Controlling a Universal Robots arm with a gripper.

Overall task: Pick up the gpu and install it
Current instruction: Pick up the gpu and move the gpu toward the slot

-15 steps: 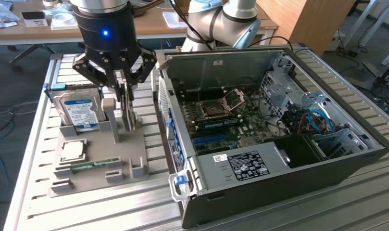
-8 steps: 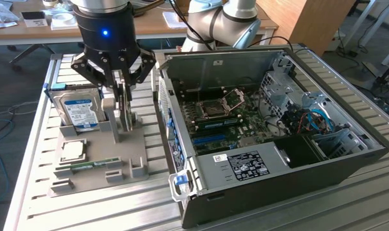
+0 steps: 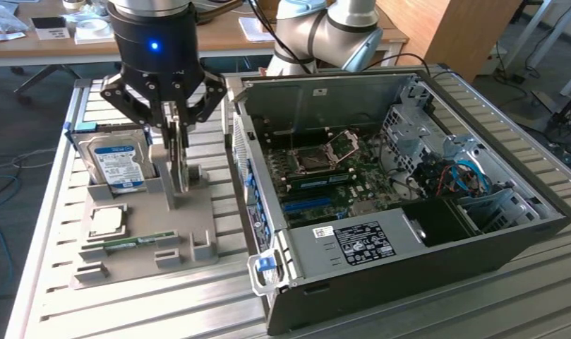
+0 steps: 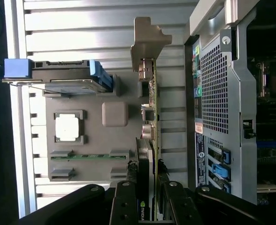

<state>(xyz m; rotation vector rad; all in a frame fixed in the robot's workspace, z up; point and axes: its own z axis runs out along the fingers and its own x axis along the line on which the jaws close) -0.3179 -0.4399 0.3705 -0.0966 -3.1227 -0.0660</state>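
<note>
The black tool (image 4: 146,168) is clenched on the gpu (image 4: 149,112), a thin green circuit card with a black fan. The card stands on edge at the grey moulded tray (image 4: 95,136) on the ribbed metal counter (image 4: 81,28), just beside the open metal computer case (image 4: 215,93).

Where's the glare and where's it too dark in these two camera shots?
Exterior view: soft daylight, a blue lamp glowing on the gripper, deep shade inside the computer case. Wrist view: the processor chip glares white, the gripper's links go near black around the gpu.
</note>
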